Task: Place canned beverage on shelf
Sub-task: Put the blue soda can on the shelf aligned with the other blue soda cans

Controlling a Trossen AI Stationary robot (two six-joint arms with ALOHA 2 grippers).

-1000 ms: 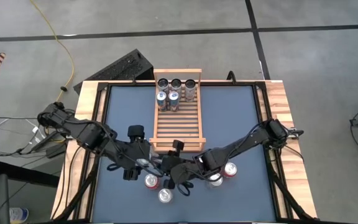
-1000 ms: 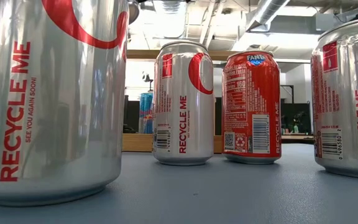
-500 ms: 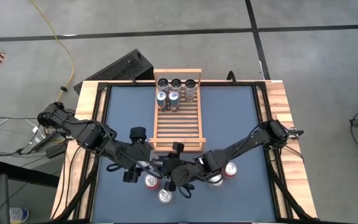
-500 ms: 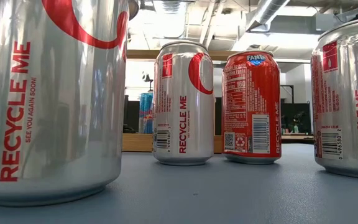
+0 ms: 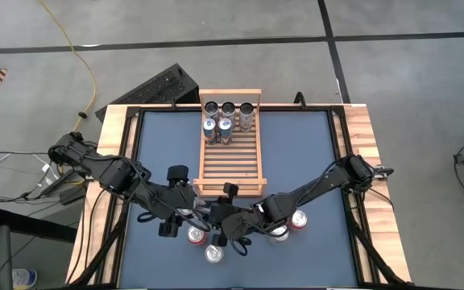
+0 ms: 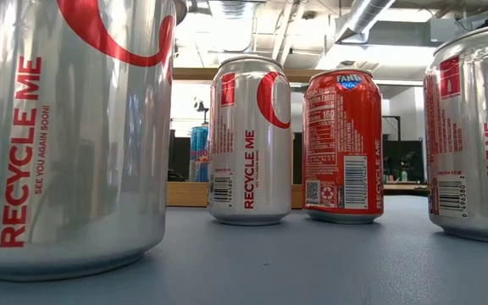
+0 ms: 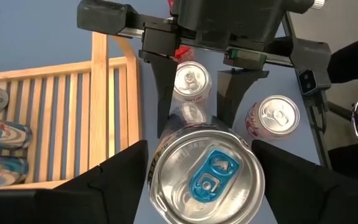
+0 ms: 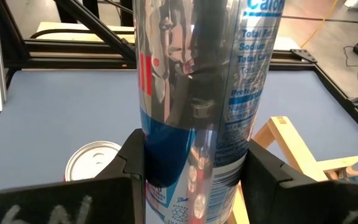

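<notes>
Both grippers meet over blue table (image 5: 312,153): right gripper (image 8: 194,168) clamps slim can (image 8: 194,93); left gripper (image 7: 201,180) flanks it, contact unclear.

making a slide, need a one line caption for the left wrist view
Left hand straddles the blue-tabbed can that the right hand grips, beside the slatted shelf.

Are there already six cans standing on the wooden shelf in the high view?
No, the shelf holds five cans, three in the back row and two in front of them.
</notes>
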